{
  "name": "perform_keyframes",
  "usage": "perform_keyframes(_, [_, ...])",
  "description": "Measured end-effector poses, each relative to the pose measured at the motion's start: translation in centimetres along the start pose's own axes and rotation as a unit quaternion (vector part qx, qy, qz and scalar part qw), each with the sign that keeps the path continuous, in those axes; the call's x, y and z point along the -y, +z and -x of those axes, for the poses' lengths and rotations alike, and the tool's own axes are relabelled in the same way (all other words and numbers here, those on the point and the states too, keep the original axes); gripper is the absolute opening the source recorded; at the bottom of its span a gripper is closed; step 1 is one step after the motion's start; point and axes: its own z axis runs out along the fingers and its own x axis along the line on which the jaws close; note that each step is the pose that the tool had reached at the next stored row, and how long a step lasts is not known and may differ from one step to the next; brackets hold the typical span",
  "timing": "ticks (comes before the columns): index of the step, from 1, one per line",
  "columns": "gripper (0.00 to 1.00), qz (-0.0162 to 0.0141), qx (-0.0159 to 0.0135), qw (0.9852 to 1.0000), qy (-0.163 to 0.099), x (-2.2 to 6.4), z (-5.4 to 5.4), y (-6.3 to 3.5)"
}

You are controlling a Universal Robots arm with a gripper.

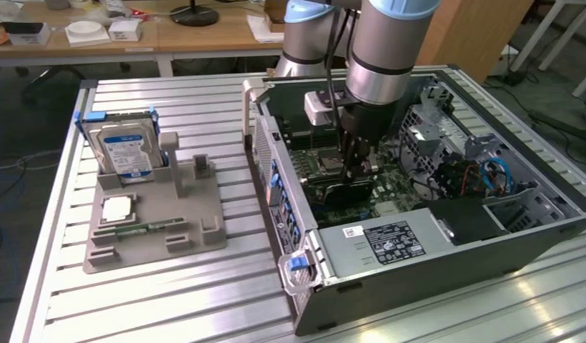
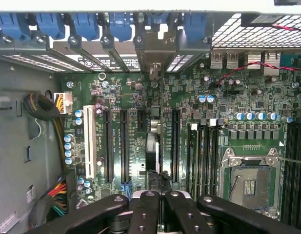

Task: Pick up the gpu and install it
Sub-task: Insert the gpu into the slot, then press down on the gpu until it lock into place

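We see the bench of ribbed aluminium slats carrying two things: a grey fixture tray toward its edge at the exterior view's left, and an open computer case lying on its side toward the exterior view's right.

On the tray a silver hard drive with a blue-white label stands upright in its slot at the far end, and a short green memory stick lies flat near the near edge, with a square chip between them.

Inside the case, the power supply sits at the near end. Beyond it the arm reaches straight down over the motherboard, and the tool has its fingers drawn narrow around the gpu, which we take to be the dark card held edge-on below it, though the arm hides much of it. The card stands upright just above, or perhaps touching, the long expansion slots near the middle of the board. The empty processor socket lies beside these slots, and blue latches line the case's rear wall beyond.
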Motion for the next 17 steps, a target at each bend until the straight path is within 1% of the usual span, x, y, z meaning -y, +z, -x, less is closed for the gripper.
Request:
perform_keyframes(13, [0.10,0.0000,0.0000,1.0000,0.000,0.00,0.00,0.00])
perform_keyframes(15, [0.10,0.0000,0.0003,1.0000,0.000,0.00,0.00,0.00])
perform_keyframes(17, [0.10,0.0000,0.0003,1.0000,0.000,-0.17,-0.01,-0.02])
